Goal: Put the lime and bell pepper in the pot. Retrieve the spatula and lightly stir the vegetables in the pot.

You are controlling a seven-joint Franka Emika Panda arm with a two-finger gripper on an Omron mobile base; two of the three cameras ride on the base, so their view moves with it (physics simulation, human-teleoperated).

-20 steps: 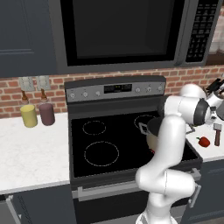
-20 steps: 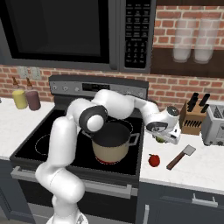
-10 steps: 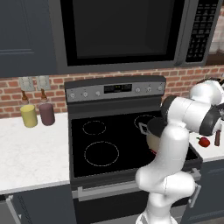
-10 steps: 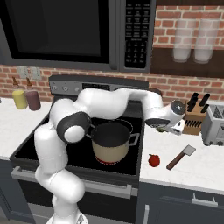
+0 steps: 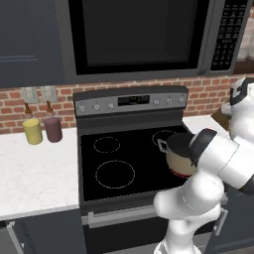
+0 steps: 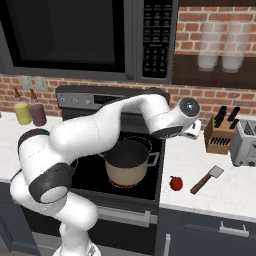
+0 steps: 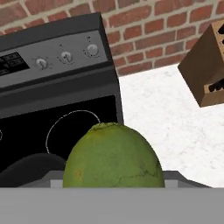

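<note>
Gripper [image 6: 194, 131] pinching lime [image 7: 113, 156] above counter [image 6: 210, 192], right of pot [image 6: 127, 162]; bell pepper [image 6: 175, 183] & spatula [image 6: 207, 179] on counter.

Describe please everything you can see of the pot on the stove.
The pot is round, tan-beige outside and dark inside, with a red rim at its bottom and a small grey loop handle on its side. It stands upright and uncovered on the front right burner of the black stove, near the counter. The left base view shows it partly behind the arm. Nothing can be seen inside it, and nothing touches it.
</note>
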